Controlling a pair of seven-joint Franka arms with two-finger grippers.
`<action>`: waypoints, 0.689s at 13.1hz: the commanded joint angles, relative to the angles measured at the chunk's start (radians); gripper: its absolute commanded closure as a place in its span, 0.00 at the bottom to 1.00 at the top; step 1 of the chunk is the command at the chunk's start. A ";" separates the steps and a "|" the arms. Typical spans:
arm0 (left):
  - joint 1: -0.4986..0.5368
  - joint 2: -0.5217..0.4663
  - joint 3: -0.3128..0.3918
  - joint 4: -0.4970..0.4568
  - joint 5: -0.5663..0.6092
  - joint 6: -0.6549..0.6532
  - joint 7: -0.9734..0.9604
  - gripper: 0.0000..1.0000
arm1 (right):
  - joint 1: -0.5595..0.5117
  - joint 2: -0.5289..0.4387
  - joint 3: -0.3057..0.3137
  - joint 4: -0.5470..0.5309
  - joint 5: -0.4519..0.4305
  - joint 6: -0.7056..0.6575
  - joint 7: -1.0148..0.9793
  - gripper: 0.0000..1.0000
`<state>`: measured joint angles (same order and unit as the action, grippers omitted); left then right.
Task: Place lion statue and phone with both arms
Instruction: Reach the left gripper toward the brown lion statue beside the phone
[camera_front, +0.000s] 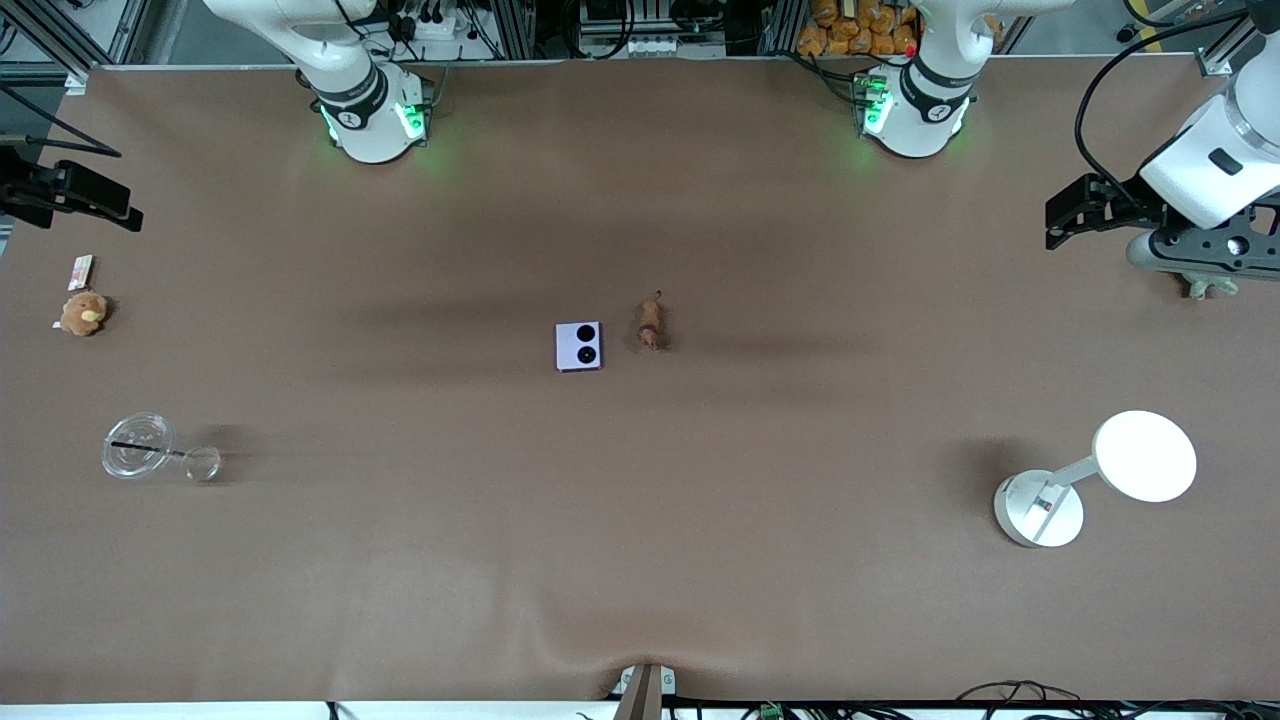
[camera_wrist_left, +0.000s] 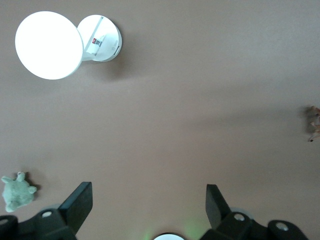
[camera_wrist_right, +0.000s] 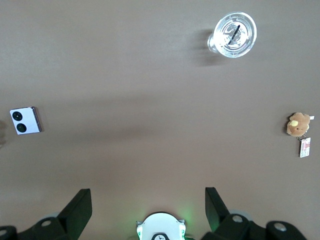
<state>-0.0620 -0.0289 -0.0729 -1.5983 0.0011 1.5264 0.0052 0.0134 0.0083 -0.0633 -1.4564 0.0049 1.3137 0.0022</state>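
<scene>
The pale lavender phone (camera_front: 579, 346) lies flat at the middle of the table with its two black circles up; it also shows in the right wrist view (camera_wrist_right: 25, 121). The small brown lion statue (camera_front: 651, 322) stands just beside it, toward the left arm's end; it also shows at the edge of the left wrist view (camera_wrist_left: 313, 122). My left gripper (camera_front: 1062, 222) is open and empty, raised over the left arm's end of the table (camera_wrist_left: 149, 200). My right gripper (camera_front: 118, 208) is open and empty, raised over the right arm's end (camera_wrist_right: 147, 200). Both are far from the phone and the lion.
A white round lamp (camera_front: 1100, 475) stands near the left arm's end. A green plush turtle (camera_wrist_left: 15, 192) lies under the left hand. A tan plush toy (camera_front: 84, 312) with a tag and a clear cup with a straw (camera_front: 140, 446) lie at the right arm's end.
</scene>
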 joint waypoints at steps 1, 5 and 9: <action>-0.012 0.023 -0.011 0.034 -0.033 -0.017 -0.082 0.00 | -0.001 0.010 -0.007 0.022 0.015 -0.016 -0.007 0.00; -0.022 0.041 -0.022 0.043 -0.087 -0.017 -0.184 0.00 | -0.001 0.010 -0.007 0.022 0.015 -0.016 -0.007 0.00; -0.024 0.079 -0.057 0.055 -0.138 -0.014 -0.287 0.00 | 0.002 0.010 -0.007 0.021 0.015 -0.019 -0.007 0.00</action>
<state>-0.0859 0.0154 -0.1112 -1.5790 -0.1102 1.5265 -0.2317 0.0133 0.0087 -0.0647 -1.4564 0.0049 1.3118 0.0022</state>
